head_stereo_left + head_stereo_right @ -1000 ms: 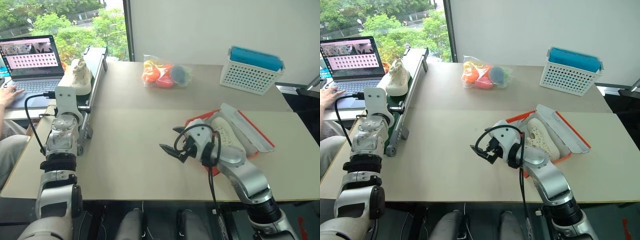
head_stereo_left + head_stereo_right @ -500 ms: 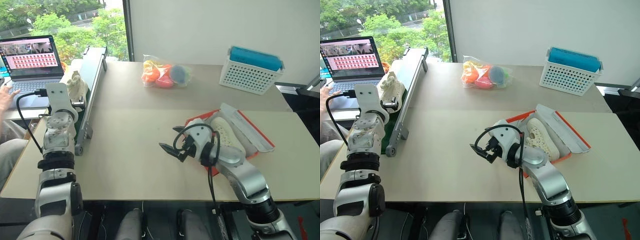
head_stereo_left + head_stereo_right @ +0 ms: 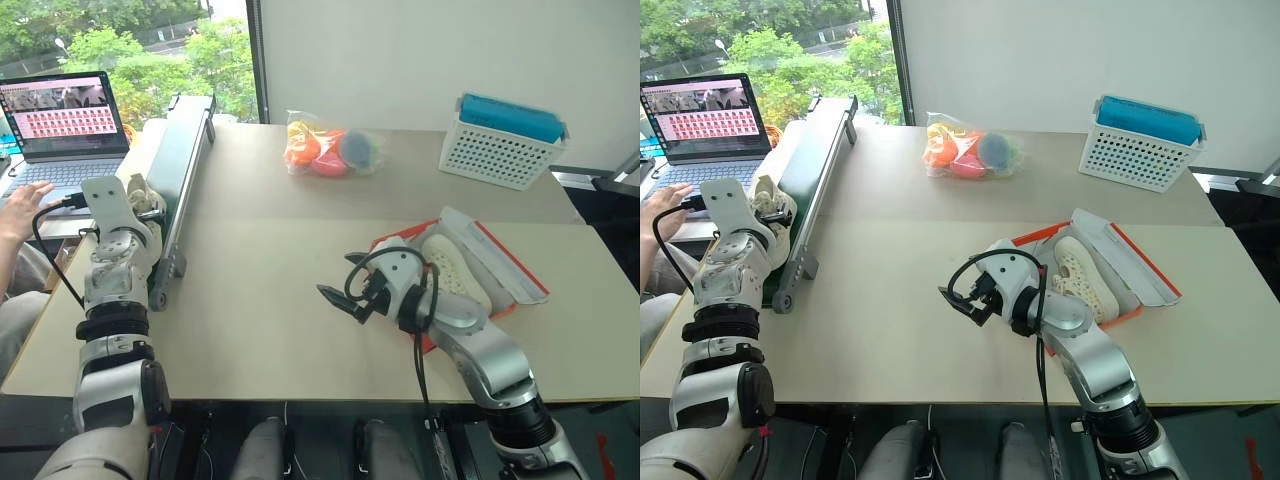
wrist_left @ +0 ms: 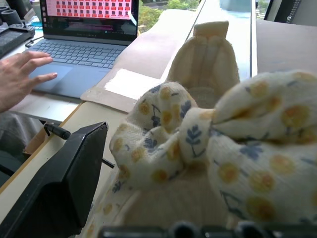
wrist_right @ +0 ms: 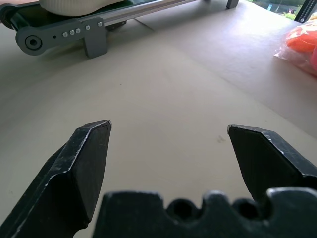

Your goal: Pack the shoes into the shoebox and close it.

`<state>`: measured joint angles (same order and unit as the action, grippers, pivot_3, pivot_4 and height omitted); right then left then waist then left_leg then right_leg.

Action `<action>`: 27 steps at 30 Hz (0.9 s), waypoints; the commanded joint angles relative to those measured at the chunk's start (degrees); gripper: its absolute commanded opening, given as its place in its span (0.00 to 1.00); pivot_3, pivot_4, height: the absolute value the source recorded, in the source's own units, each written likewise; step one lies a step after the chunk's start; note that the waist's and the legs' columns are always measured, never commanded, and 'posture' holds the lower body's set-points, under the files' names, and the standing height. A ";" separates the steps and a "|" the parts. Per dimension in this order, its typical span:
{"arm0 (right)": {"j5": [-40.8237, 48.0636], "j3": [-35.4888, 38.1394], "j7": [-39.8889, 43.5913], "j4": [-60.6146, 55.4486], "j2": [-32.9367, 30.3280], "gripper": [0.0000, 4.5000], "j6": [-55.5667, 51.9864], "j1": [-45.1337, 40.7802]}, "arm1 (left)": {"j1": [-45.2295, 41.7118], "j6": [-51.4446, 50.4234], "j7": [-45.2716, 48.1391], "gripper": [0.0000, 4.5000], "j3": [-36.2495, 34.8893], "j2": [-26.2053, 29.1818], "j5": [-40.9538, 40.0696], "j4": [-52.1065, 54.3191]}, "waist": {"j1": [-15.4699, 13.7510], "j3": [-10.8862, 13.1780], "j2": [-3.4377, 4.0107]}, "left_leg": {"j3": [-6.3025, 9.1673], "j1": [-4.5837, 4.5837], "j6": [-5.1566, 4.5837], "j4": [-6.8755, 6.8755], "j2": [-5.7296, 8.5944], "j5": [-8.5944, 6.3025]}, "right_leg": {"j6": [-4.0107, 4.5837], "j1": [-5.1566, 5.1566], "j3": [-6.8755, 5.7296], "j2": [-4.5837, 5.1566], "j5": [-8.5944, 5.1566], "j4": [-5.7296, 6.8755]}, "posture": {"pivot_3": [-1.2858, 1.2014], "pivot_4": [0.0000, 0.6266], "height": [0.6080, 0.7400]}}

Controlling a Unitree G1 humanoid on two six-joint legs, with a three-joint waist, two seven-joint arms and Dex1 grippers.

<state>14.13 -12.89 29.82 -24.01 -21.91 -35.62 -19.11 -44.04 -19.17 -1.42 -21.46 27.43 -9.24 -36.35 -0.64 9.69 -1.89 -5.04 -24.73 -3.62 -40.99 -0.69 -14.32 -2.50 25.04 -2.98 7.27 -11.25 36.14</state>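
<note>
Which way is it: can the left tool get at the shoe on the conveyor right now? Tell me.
Probably yes. The left tool is already at the shoe on the conveyor, with one finger beside it and nothing in between.

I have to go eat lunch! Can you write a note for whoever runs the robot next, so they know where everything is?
Left hand: at the second shoe on the conveyor; grip unclear.
Right hand: open, empty, over the table beside the shoebox.
Done: first shoe lies in the shoebox, lid open.
Left: bring the second shoe over, pack it, close the lid.
</note>
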 commanded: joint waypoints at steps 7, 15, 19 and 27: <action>-0.30 1.89 -0.26 -0.19 -0.42 1.00 0.38 -1.18 | -1.10 -0.10 1.54 0.23 0.56 -1.23 -0.85 1.51 | -0.14 0.00 -0.01 | 0.00 0.01 0.01 0.00 0.01 0.00 | 0.00 -0.01 0.00 0.02 0.00 0.01 | 0.52 0.24 0.73; -0.72 2.42 -0.41 0.78 -0.26 1.00 0.91 -2.01 | -1.92 -2.14 2.12 0.06 -0.19 -1.60 -2.03 0.84 | -0.17 -0.01 -0.01 | 0.01 0.02 0.01 0.00 0.01 0.01 | 0.00 -0.02 0.00 0.02 0.00 0.01 | 0.52 0.24 0.73; -0.97 2.51 -0.56 1.27 -0.22 1.00 1.03 -2.33 | -2.26 -2.06 2.61 0.06 -1.48 -2.57 -4.07 1.33 | -0.23 -0.01 0.00 | 0.01 0.02 0.01 0.00 0.02 0.01 | 0.00 -0.02 0.00 0.03 0.00 0.01 | 0.52 0.24 0.73; 0.68 6.92 -3.67 4.93 2.56 1.00 -0.53 -5.10 | -3.30 -3.95 10.54 0.06 -0.95 -7.41 -12.16 14.15 | -0.57 0.00 -0.03 | 0.04 -0.13 0.00 -0.04 0.06 0.00 | 0.00 0.00 -0.08 0.09 0.01 0.01 | 0.52 0.24 0.73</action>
<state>13.76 -8.73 27.30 -18.78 -19.87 -35.68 -22.84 -44.96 -22.47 7.24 -23.55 20.29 -19.46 -27.32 -1.21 9.68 -1.91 -5.00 -24.87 -3.63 -41.02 -0.63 -14.32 -2.50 25.04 -3.07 7.35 -11.25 36.17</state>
